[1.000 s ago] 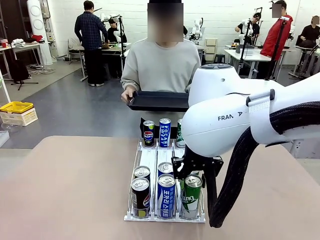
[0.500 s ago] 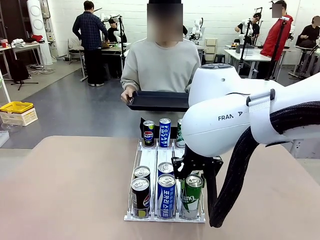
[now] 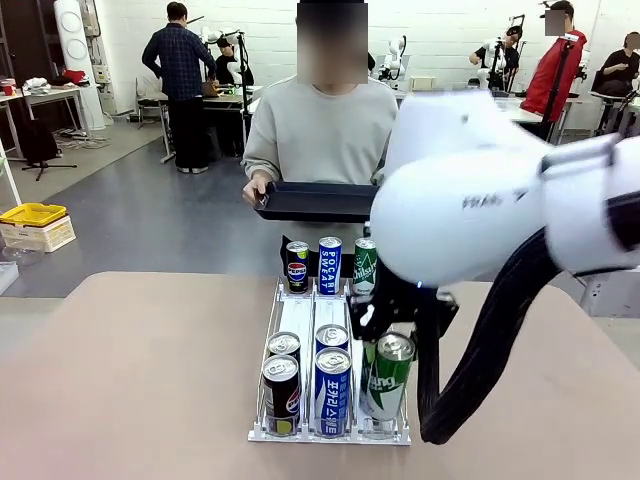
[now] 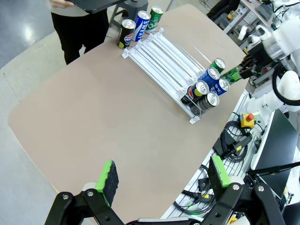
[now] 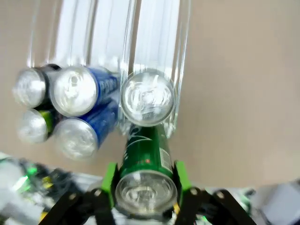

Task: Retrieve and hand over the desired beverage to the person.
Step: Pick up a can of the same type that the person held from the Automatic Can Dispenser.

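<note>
Green can (image 5: 144,161), tilted, sits gripped in the right jaws. Left jaws stand wide above the worktop (image 4: 93,117). Pepsi can (image 3: 297,266) and Pocari can (image 3: 329,262) stand far back.

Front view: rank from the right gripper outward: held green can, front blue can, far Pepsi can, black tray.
1. Held green can, in the right gripper.
2. Front blue can, next lane left.
3. Far Pepsi can, rack far end.
4. Black tray, held by the person.
</note>
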`<state>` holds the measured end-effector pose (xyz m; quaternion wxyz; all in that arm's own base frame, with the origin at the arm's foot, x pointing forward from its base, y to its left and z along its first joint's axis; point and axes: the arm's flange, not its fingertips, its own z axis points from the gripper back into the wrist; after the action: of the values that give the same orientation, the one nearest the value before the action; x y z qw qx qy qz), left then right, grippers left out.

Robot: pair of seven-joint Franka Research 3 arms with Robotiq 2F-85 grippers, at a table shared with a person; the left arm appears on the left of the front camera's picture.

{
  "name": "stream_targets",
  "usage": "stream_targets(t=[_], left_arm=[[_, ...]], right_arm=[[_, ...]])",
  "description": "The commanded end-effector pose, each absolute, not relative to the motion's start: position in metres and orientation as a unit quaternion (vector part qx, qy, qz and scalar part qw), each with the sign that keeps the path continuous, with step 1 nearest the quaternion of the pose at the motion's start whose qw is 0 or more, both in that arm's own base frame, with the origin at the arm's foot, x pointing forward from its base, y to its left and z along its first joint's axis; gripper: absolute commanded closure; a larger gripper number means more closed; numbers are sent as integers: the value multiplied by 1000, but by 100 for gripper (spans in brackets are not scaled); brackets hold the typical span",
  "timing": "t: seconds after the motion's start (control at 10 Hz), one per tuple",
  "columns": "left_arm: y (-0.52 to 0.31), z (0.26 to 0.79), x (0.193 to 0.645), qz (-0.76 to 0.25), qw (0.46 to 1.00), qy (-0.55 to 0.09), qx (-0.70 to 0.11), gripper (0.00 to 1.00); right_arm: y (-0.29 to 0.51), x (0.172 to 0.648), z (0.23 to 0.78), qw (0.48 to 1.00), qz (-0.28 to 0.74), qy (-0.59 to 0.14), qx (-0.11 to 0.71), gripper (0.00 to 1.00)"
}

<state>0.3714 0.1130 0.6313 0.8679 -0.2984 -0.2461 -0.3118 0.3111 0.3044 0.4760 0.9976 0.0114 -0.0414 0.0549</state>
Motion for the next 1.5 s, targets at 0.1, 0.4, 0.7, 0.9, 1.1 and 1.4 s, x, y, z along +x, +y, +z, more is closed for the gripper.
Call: stream_targets(t=[0.1,0.4,0.7,0.9,1.1,1.4], left_arm=[[115,632,370,-316,863,-250,-304,0],[115,632,370,-316,863,-250,-304,0],[115,632,370,-316,863,-250,-304,0],[115,632,370,-316,863,-250,-304,0],[115,632,370,-316,863,-250,-304,0],[115,632,370,-316,863,-250,-304,0]], right_arm=[[314,284,589,996,27,-80,-8,100],[335,269,690,991,34,-127,-23,100],[344,294,748,992,14,-128,-17,100],[343,317,749,992,20,-121,-14,100],[327,345,733,992,28,-126,-14,100],[312,376,716,991,54,-119,0,100]])
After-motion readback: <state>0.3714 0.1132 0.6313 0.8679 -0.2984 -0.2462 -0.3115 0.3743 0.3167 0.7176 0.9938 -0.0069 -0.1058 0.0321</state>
